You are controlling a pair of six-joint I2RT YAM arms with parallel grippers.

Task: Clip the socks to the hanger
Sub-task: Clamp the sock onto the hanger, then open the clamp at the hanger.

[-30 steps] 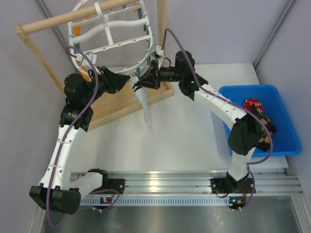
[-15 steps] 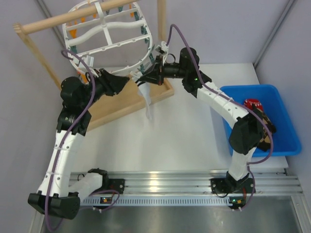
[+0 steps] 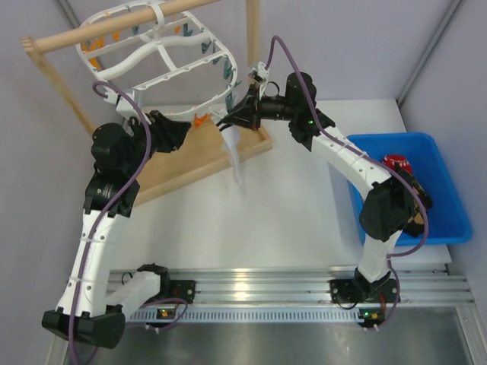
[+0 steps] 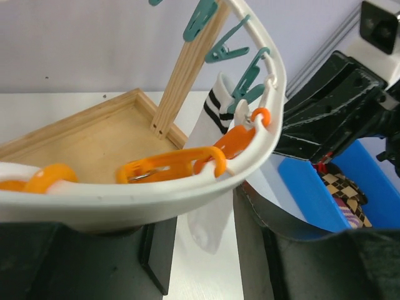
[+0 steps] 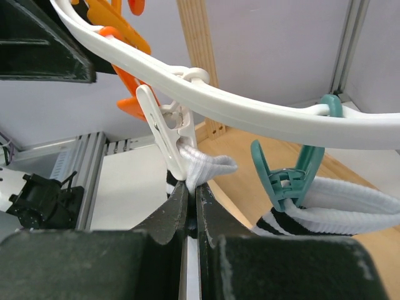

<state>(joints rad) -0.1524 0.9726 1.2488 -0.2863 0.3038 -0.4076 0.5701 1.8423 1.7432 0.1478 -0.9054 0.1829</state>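
The white hanger [image 3: 164,46] hangs tilted from the wooden pole, with orange and teal clips on its rim [image 4: 156,200]. A white sock [image 3: 237,160] with dark cuff bands dangles from a white clip [image 5: 159,131] on the rim [image 5: 250,106]. My right gripper [image 5: 192,187] is shut on that sock's cuff just under the clip. A second banded sock [image 5: 350,209] hangs in a teal clip [image 5: 290,181]. My left gripper [image 4: 205,234] stands open just below the rim, near an orange clip [image 4: 169,165], with nothing between its fingers. Red [image 3: 396,162] and argyle [image 3: 415,190] socks lie in the bin.
The wooden rack's pole [image 3: 106,26] carries the hanger, and its tray base [image 3: 183,163] sits under both grippers, with an upright post [image 4: 187,69] beside the clips. A blue bin [image 3: 388,138] stands at the right.
The left gripper's jaws have opened and the arm has drawn back to the left. The hanger has swung left and lies flatter. The right gripper has risen slightly with the sock.
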